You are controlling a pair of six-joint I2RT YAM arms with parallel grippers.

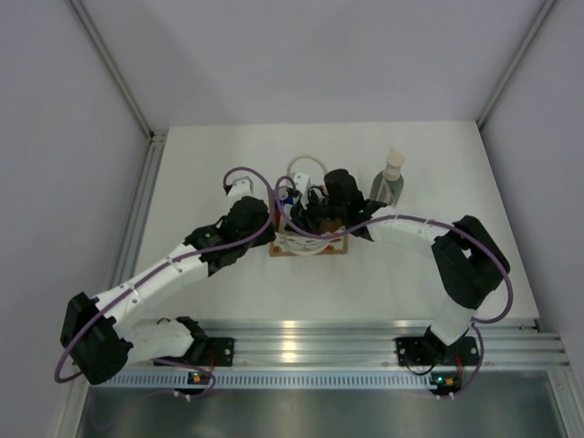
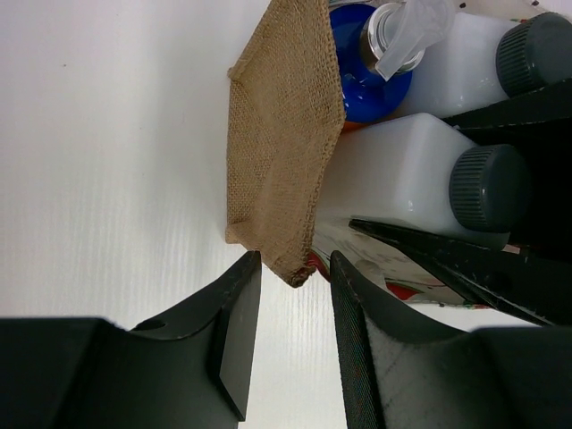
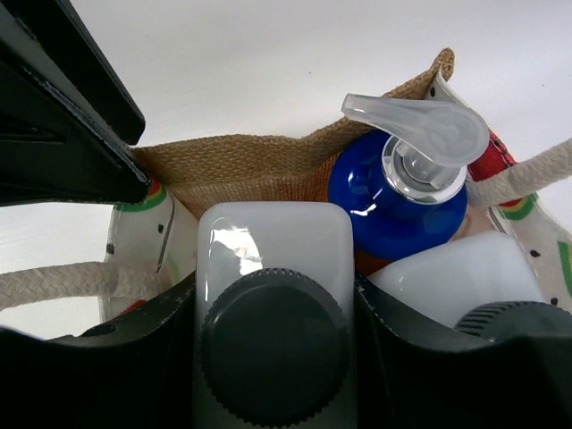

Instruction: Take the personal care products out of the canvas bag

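Fingers of the right gripper clamp 1 white bottle inside the canvas bag, seemingly for lifting; left gripper sits nearly closed about the bag's corner, likely steadying it; pinching or not, I cannot tell; 1 grey-green bottle stands outside.

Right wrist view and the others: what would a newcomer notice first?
The right gripper clamps a dark-capped white bottle inside the bag, next to a blue bottle with a clear pump. The left gripper has the bag's corner between its fingertips. A grey-green bottle stands on the table, right of the bag.
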